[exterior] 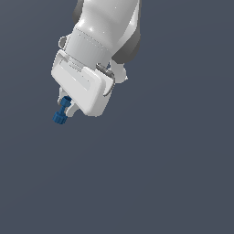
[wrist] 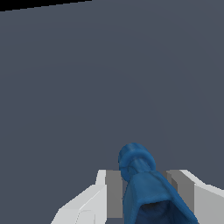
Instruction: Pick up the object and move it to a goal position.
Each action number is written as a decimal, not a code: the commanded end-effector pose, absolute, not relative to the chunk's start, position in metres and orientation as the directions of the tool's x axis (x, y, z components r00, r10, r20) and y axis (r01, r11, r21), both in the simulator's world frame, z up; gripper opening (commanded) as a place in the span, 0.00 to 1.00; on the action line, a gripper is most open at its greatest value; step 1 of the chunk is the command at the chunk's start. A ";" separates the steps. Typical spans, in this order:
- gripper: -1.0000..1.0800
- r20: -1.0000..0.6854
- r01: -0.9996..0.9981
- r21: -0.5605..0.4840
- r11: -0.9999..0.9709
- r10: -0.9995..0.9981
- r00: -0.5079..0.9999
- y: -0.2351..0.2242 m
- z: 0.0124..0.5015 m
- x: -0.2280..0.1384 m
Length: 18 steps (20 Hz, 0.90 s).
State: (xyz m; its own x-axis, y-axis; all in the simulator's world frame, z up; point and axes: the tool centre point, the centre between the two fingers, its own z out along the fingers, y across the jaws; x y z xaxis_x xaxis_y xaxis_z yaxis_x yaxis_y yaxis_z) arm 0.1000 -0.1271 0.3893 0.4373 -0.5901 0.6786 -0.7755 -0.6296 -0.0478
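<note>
Object (exterior: 61, 115) pinched between the closed jaws, ridged knob jutting past the fingertips (wrist: 114, 192)

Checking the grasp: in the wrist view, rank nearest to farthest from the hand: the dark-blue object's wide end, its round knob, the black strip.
1. Dark-blue object's wide end: between the fingers.
2. Round knob: past them.
3. Black strip: far beyond.

Surface (exterior: 173, 173): you see one plain slate-grey plane filling both views.
Far edge (wrist: 43, 4): you see a black strip beyond it.
</note>
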 end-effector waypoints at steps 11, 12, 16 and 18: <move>0.00 0.778 -0.854 -0.121 -0.507 -0.582 0.236 -0.123 0.473 0.092; 0.00 0.783 -0.857 -0.125 -0.500 -0.580 0.224 -0.123 0.478 0.091; 0.00 0.798 -0.868 -0.140 -0.476 -0.574 0.186 -0.120 0.494 0.088; 0.00 0.803 -0.872 -0.145 -0.468 -0.571 0.172 -0.119 0.499 0.087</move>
